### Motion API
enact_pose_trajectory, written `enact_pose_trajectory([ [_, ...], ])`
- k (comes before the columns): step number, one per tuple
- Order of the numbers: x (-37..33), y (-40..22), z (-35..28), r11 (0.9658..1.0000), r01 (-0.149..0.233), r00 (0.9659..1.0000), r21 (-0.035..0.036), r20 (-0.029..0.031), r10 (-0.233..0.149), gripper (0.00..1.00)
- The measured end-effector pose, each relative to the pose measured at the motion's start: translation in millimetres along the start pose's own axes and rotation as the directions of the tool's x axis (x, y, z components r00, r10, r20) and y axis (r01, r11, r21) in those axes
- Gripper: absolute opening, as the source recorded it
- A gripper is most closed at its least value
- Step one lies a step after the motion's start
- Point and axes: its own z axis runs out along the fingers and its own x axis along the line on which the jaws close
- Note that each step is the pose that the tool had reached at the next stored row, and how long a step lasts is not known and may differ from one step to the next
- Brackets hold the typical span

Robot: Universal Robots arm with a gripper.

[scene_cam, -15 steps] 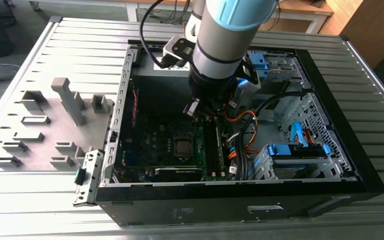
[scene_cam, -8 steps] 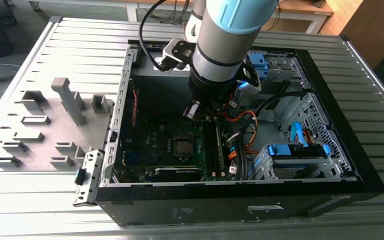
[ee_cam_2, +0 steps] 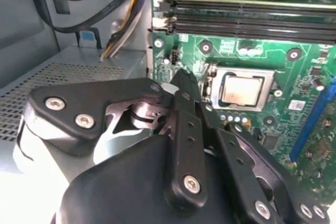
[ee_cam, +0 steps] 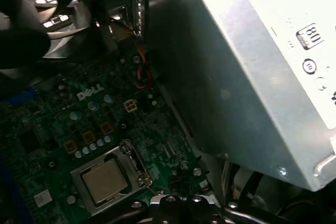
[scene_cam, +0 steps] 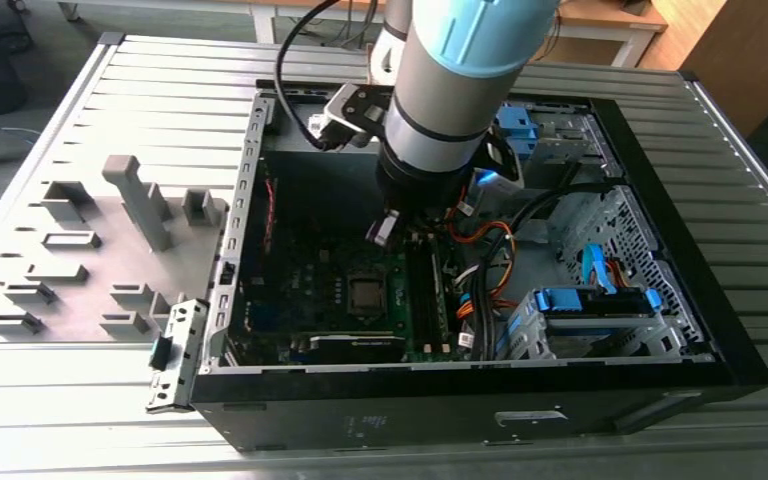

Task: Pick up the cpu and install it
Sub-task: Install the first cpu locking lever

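The cpu (ee_cam_2: 241, 88) is a small square chip with a dull tan-grey face. It lies flat in its socket on the green motherboard (ee_cam_2: 294, 72), framed by the metal socket bracket. It also shows in the first wrist view as the cpu (ee_cam: 105, 179) and in the exterior view as the cpu (scene_cam: 364, 290). My gripper (ee_cam_2: 181, 75) hangs inside the open computer case (scene_cam: 704, 330), above the board and just to one side of the socket. Its fingers meet at the tips and hold nothing. In the exterior view my gripper (scene_cam: 387, 232) sits a little beyond the socket.
A grey power-supply box (ee_cam: 252, 77) stands close beside the arm. Memory sticks (ee_cam_2: 247, 14) run along the board next to the socket. Orange and black cables (scene_cam: 484, 250) and blue drive caddies (scene_cam: 598, 300) fill the case's right. Grey plastic fixtures (scene_cam: 131, 200) stand on the table (scene_cam: 157, 80) at the exterior view's left.
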Motion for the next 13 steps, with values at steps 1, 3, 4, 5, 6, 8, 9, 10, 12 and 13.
enact_pose_trajectory([
  [1, 1.1, -0.3, -0.2, 1.0000, 0.000, 1.0000, 0.0000, -0.0001, 0.000, 0.11],
  [3, 3.2, -0.9, -0.6, 1.0000, 0.001, 1.0000, 0.0000, -0.0005, -0.001, 0.11],
  [4, 4.0, -1.2, -0.7, 1.0000, 0.001, 1.0000, 0.0001, -0.0007, -0.001, 0.11],
  [5, 4.7, -1.4, -0.8, 1.0000, 0.002, 1.0000, 0.0003, -0.0011, -0.002, 0.11],
  [6, 5.5, -1.7, -1.0, 1.0000, 0.002, 1.0000, 0.0005, -0.0016, -0.002, 0.11],
  [8, 6.8, -2.2, -1.2, 1.0000, 0.002, 1.0000, 0.0009, -0.0026, -0.002, 0.11],
  [9, 7.5, -2.5, -1.4, 1.0000, 0.003, 1.0000, 0.0012, -0.0032, -0.003, 0.11],
  [10, 8.2, -2.8, -1.5, 1.0000, 0.003, 1.0000, 0.0014, -0.0037, -0.003, 0.11],
  [12, 9.5, -3.4, -1.7, 1.0000, 0.004, 1.0000, 0.0019, -0.0048, -0.004, 0.11],
  [13, 10.1, -3.7, -1.9, 1.0000, 0.004, 1.0000, 0.0022, -0.0054, -0.004, 0.11],
])
